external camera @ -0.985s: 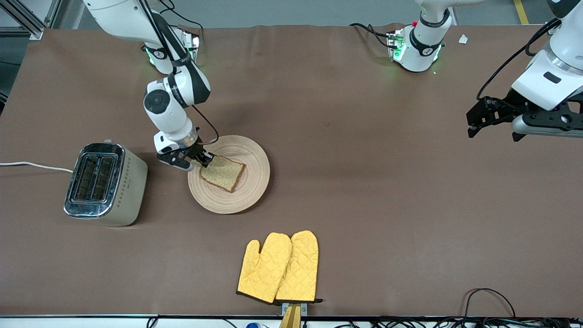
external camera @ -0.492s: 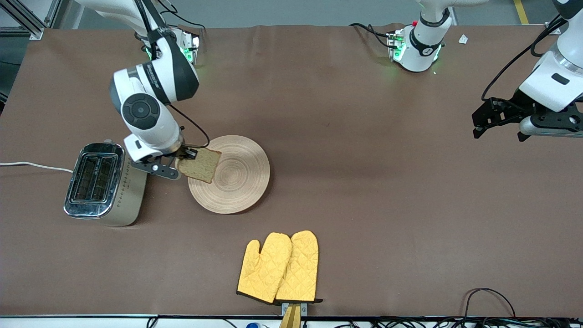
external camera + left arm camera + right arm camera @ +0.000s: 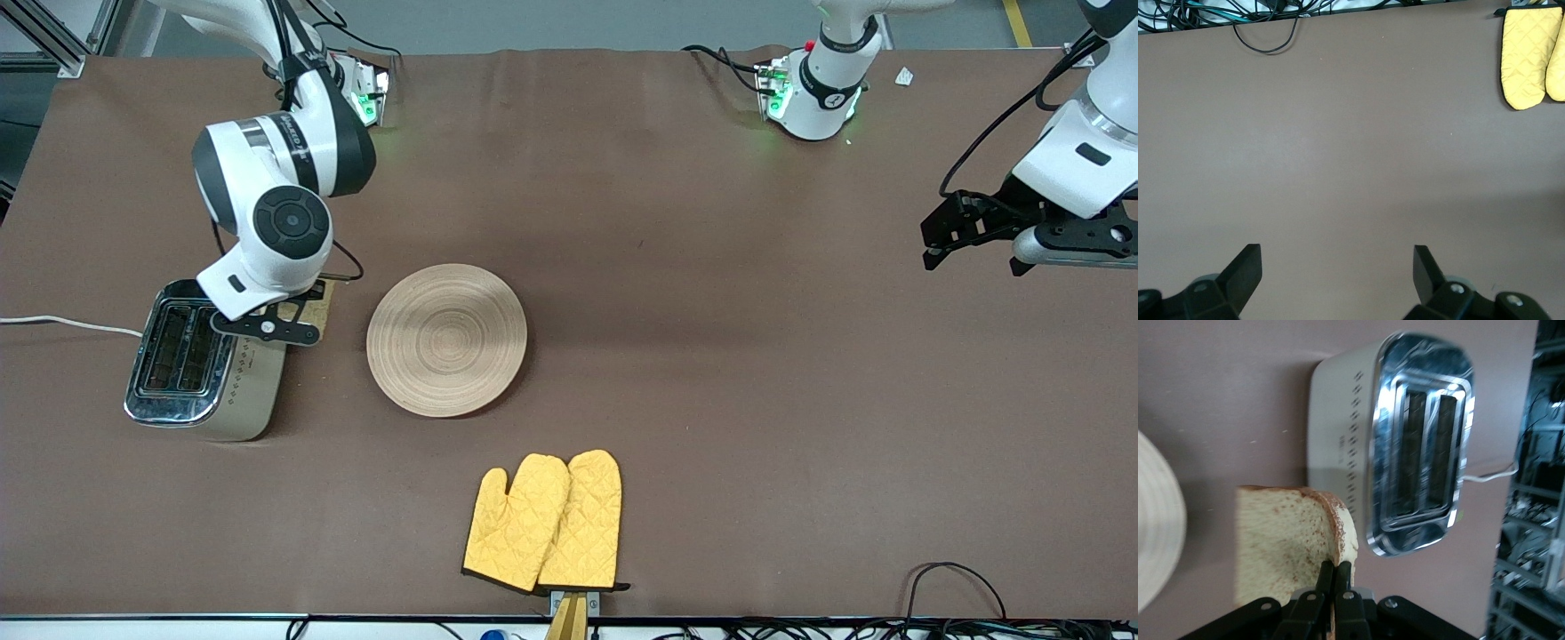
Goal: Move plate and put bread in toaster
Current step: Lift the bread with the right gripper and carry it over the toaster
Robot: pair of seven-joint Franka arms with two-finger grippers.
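Observation:
The pale wooden plate [image 3: 446,340] lies bare on the brown table. The cream and chrome toaster [image 3: 200,360] stands toward the right arm's end, slots up. My right gripper [image 3: 311,300] is shut on the bread [image 3: 323,298], held upright by one edge just above the toaster's plate-side edge; the wrist hides most of the slice. In the right wrist view the bread [image 3: 1288,540] sits pinched between the shut fingers [image 3: 1327,577], with the toaster [image 3: 1405,440] and the plate's rim [image 3: 1155,547] below. My left gripper [image 3: 965,227] waits open in the air, empty, and shows open in its own view [image 3: 1337,263].
Two yellow oven mitts [image 3: 544,523] lie near the table's front edge, also showing in the left wrist view [image 3: 1531,53]. The toaster's white cord [image 3: 62,322] runs off the right arm's end. Cables [image 3: 960,587] hang at the front edge.
My right gripper lifted the bread off the plate and carried it to the toaster's edge, turning it upright. The plate now lies bare. The left arm has barely moved.

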